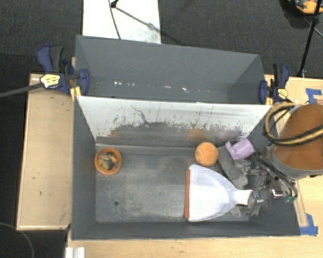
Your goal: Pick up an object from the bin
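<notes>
One white, fan-shaped piece (211,201) with an orange-red strip along its wide edge lies on the right of the grey metal bin (136,205), its narrow end at the gripper (252,199); whether the gripper is open or clamped on that end I cannot tell; a hold so far out would likely let the broad, thin body swing or slip; a grey lump (232,170), a lilac block (240,150) and an orange ball (206,153) lie behind; a small orange dish (107,161) sits well apart, left.
</notes>
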`<state>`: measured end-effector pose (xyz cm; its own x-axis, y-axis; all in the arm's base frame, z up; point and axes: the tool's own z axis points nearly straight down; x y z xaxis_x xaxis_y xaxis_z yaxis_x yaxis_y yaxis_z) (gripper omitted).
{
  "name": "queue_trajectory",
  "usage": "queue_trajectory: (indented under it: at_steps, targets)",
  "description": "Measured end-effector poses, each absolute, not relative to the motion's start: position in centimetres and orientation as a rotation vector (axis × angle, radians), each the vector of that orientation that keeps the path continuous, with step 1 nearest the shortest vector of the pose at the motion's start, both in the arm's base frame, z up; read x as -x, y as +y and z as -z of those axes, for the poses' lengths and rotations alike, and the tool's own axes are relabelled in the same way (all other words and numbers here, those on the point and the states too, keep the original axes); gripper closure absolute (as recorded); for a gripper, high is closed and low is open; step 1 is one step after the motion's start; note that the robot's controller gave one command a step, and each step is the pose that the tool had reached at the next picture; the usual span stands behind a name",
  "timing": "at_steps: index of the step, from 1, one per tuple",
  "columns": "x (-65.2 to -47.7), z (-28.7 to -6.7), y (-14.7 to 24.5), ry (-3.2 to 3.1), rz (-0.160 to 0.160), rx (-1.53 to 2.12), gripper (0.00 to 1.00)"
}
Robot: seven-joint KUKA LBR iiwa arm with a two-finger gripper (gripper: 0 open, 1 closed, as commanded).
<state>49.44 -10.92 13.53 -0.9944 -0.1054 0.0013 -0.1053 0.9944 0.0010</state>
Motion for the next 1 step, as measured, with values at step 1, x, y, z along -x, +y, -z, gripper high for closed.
queue_trajectory:
  at_steps: [1]
  targets:
    - [-49.77,-12.17,-15.04,-3.141,-0.001,-0.096,0.0]
